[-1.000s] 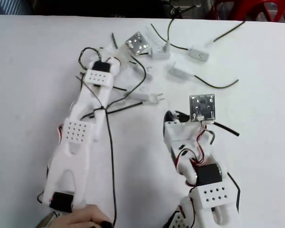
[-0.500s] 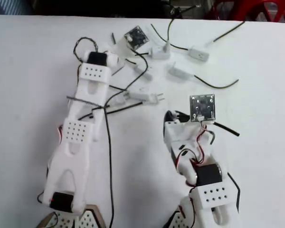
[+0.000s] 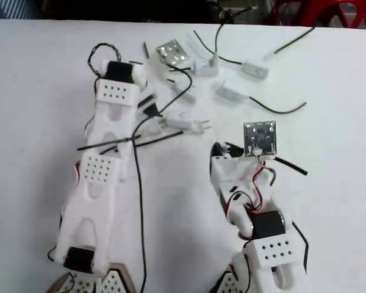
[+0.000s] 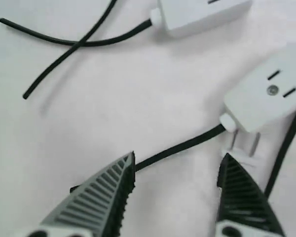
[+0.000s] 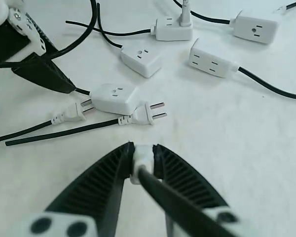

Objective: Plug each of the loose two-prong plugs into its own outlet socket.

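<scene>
My left gripper (image 4: 177,159) is open low over the table. A white socket block (image 4: 266,94) lies just ahead of its dark finger (image 4: 239,197), and a white plug's prongs (image 4: 244,143) point at the block's side beside that fingertip. In the high view this gripper (image 3: 150,110) sits left of the same socket block (image 3: 178,121). A second loose plug (image 5: 145,114) lies beside the block, prongs pointing away. My right gripper (image 5: 143,148) is shut on a white plug (image 5: 142,160) with a black cord, near the table's middle (image 3: 260,157).
Several more white socket blocks lie at the back: one (image 5: 140,57) close by, another (image 5: 212,61) beside it, a plugged one (image 5: 172,29), and the farthest (image 5: 254,27). Black cords (image 3: 137,183) cross the table and trail over the left arm (image 3: 97,171).
The left arm has swung its wrist farther back and to the left. A hand at the near edge by that arm's base has gone. The right arm has kept still.
</scene>
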You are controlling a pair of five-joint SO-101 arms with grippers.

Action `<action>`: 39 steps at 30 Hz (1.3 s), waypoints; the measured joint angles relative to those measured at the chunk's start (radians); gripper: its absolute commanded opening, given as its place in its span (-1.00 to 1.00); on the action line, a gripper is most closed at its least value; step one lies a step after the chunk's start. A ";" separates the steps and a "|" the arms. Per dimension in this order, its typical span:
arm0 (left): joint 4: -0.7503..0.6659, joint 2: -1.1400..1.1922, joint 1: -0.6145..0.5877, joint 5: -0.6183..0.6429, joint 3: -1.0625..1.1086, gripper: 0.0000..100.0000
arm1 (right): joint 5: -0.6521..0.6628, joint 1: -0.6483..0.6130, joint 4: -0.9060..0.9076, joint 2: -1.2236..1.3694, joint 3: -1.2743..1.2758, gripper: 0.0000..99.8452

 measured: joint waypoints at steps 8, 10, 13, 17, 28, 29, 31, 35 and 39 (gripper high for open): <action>0.054 0.043 0.043 -0.107 -0.003 -0.44 | 0.000 0.000 0.000 0.000 0.000 -0.97; 0.044 0.083 0.044 -0.107 -0.003 -0.44 | 0.000 0.000 0.000 0.000 0.000 -0.97; 0.041 0.114 0.051 -0.114 -0.003 -0.44 | 0.000 0.000 0.000 0.000 0.000 -0.97; 0.041 0.114 0.063 -0.115 -0.003 -0.44 | 0.000 0.000 0.000 0.000 0.000 -0.97; 0.052 0.152 0.110 -0.147 -0.021 -0.97 | 0.000 0.000 0.000 -0.002 0.000 -0.97; 0.066 0.152 0.120 -0.173 -0.021 -0.94 | 0.000 0.000 0.000 -0.002 0.000 -0.97; 0.078 0.152 0.135 -0.218 -0.021 -0.94 | 0.000 0.000 0.000 -0.002 0.000 -0.97; 0.078 0.152 0.137 -0.241 -0.021 -0.96 | 0.000 0.000 0.000 -0.002 0.000 -0.97; 0.075 0.152 0.137 -0.244 -0.023 -0.96 | 0.000 0.000 0.000 -0.002 0.000 -0.97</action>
